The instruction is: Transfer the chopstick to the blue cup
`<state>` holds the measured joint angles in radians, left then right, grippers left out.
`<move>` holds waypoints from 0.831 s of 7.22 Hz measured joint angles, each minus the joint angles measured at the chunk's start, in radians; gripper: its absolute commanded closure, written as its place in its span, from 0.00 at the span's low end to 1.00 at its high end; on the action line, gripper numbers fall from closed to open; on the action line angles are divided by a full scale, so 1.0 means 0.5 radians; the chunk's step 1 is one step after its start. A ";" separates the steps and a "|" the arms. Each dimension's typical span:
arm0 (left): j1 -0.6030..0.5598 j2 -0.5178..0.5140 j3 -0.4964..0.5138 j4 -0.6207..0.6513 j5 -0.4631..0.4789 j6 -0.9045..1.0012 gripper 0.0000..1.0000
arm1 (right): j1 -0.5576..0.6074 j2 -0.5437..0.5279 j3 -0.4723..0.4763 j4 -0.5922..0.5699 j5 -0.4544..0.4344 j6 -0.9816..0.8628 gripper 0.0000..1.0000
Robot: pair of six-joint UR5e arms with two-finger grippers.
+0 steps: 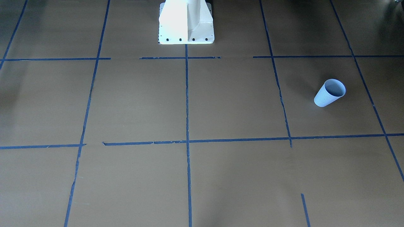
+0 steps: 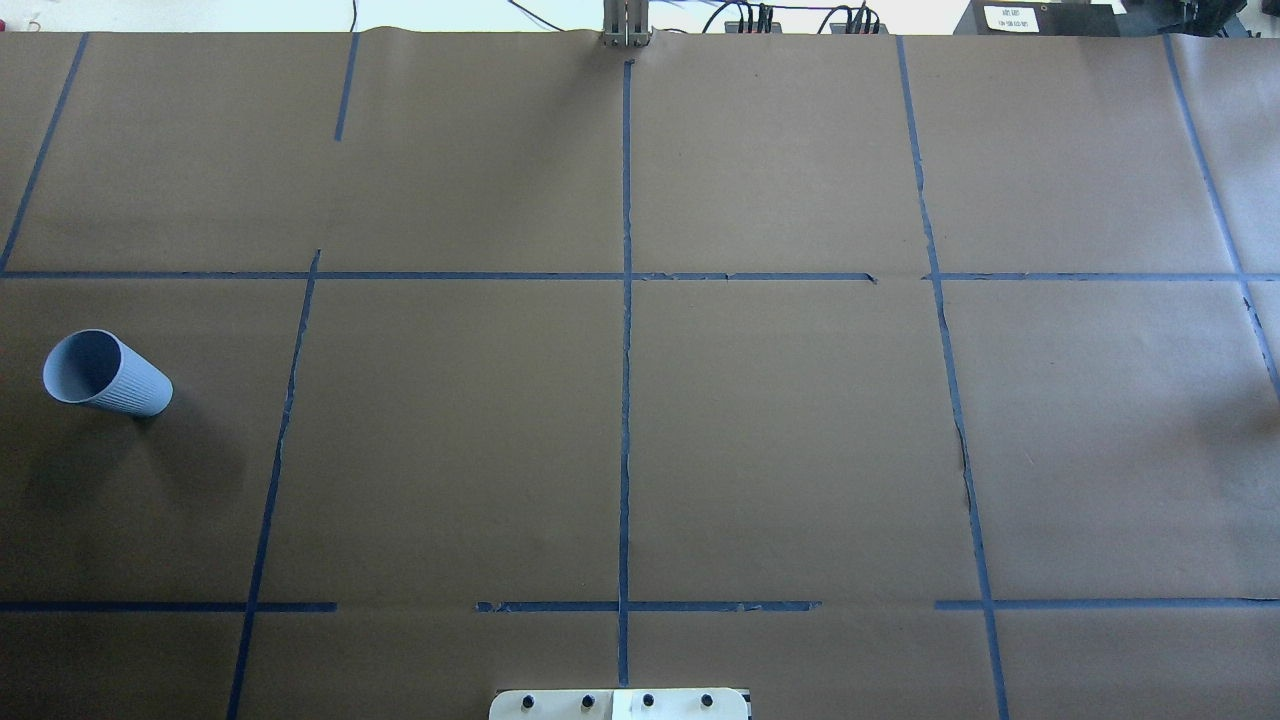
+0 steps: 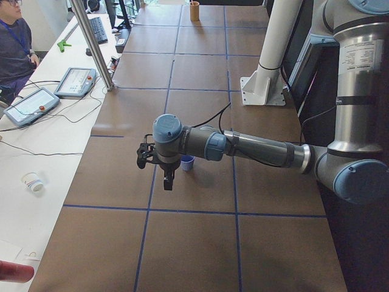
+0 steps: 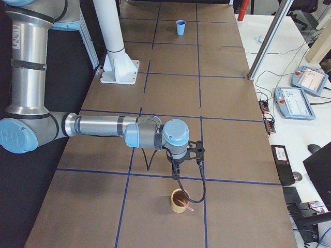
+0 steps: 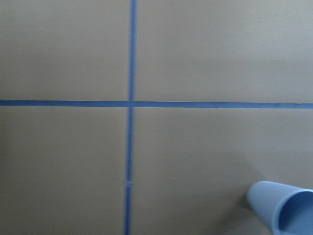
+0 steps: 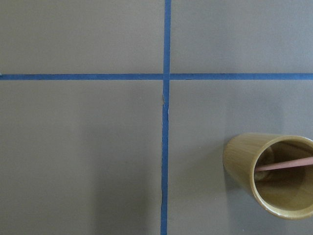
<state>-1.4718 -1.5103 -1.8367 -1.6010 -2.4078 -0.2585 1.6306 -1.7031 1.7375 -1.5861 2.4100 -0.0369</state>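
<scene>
The blue cup (image 2: 105, 373) stands upright on the brown table at the far left of the overhead view; it also shows in the front view (image 1: 329, 93), the left wrist view (image 5: 283, 208) and far off in the right side view (image 4: 180, 27). A salmon-pink chopstick (image 6: 286, 164) leans inside a tan bamboo cup (image 6: 271, 176), also seen in the right side view (image 4: 180, 200). My left gripper (image 3: 168, 184) hangs beside the blue cup (image 3: 187, 162). My right gripper (image 4: 176, 175) hangs high up and to one side of the bamboo cup. Both are open.
The white robot pedestal (image 1: 186, 22) stands at the table's robot-side edge. Blue tape lines grid the brown table. A side bench holds teach pendants (image 3: 74, 82) and a paper cup (image 3: 33, 181), and an operator (image 3: 15, 42) sits there.
</scene>
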 measured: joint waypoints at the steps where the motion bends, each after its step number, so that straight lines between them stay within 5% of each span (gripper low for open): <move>1: 0.134 0.006 -0.049 -0.098 0.004 -0.229 0.00 | 0.000 0.000 0.001 0.000 0.002 0.000 0.00; 4: 0.534 0.038 -0.035 -0.536 0.187 -0.814 0.00 | 0.000 0.003 0.001 0.000 0.000 0.000 0.00; 6: 0.671 0.040 -0.003 -0.604 0.297 -0.904 0.00 | 0.000 0.003 0.001 0.000 -0.001 0.000 0.00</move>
<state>-1.1362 -1.4901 -1.8382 -1.9029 -2.2592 -0.7106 1.6306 -1.7018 1.7379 -1.5861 2.4096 -0.0368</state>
